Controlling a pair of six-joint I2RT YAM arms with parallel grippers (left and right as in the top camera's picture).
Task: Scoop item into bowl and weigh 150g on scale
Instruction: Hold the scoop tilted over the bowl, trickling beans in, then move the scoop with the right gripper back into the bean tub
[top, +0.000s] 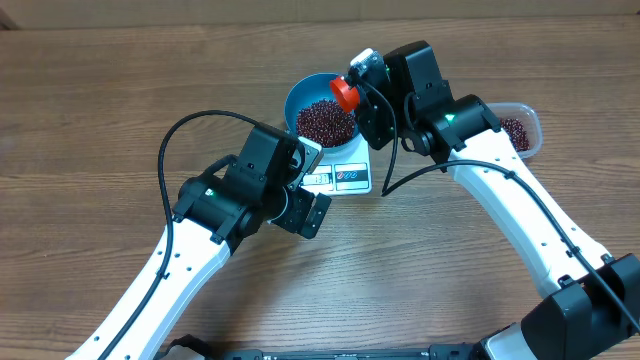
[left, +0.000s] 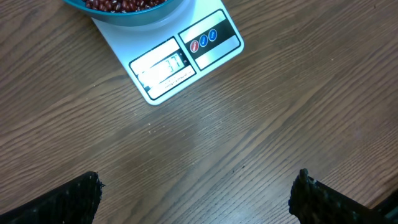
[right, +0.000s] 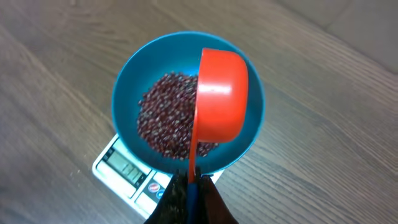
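**Inspector:** Location of the beans (top: 325, 122)?
**Assistant:** Heaped in the blue bowl (top: 293, 100), which sits on the scale (left: 186, 56).
**Inspector:** Jaws?
**Assistant:** At the right gripper (right: 191, 186), clamped on the orange scoop (right: 221, 93) handle, above the bowl. At the left gripper (left: 196, 193), wide apart over the tabletop (left: 249, 124), near the scale.

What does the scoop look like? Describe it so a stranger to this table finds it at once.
On the wooden table, find the white scale carrying the blue bowl of beans. Over that bowl hangs the scoop, its thin handle pinched in the right gripper's jaws. It is the only orange-red thing here, and the only one lifted off the table.
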